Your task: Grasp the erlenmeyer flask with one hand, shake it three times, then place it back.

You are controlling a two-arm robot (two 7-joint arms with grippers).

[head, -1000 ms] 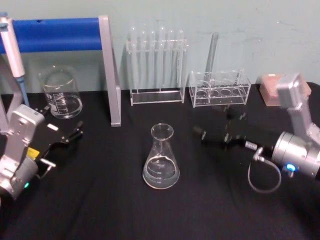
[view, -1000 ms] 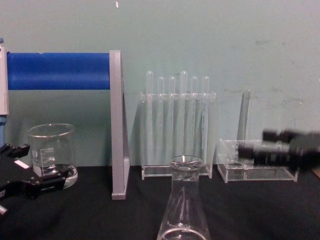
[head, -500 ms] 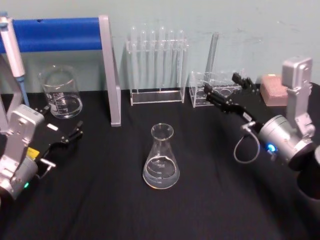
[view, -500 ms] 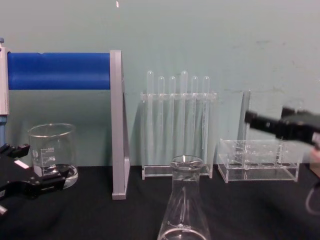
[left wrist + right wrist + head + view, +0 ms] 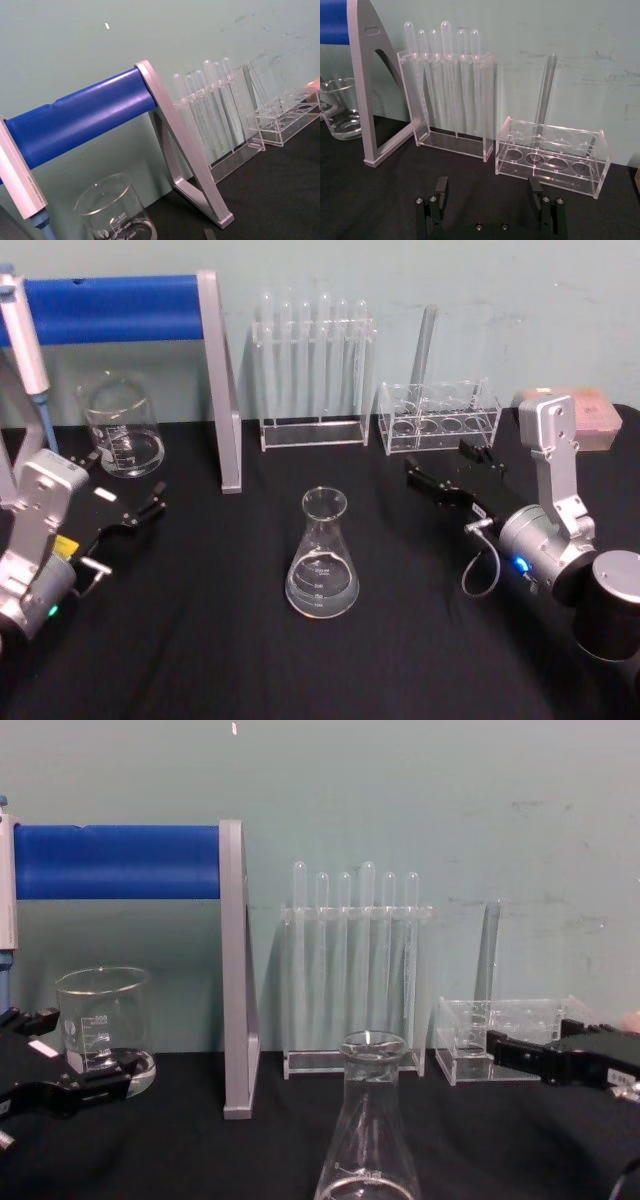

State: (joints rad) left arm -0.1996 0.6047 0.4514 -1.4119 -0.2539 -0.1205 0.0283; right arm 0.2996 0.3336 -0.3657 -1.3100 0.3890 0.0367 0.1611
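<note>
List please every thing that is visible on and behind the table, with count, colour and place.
clear glass conical erlenmeyer flask: 1, clear, table centre, upright
clear cylindrical glass beaker: 1, clear, back left
blue bar on grey metal stand: 1, blue and grey, back left
tall clear rack of thin tubes: 1, clear, back centre
low clear rack with one glass tube: 1, clear, back right
pink box: 1, pink, far right
black table: 1, black
left tool: 1, black, left, open
right tool: 1, black, right of the flask, open

Both arms are silver-grey metal with boxy links and black claws: the right claw (image 5: 452,472) trails a looped grey cable beside a blue light; the left claw (image 5: 128,508) bears a white label and yellow sticker.
</note>
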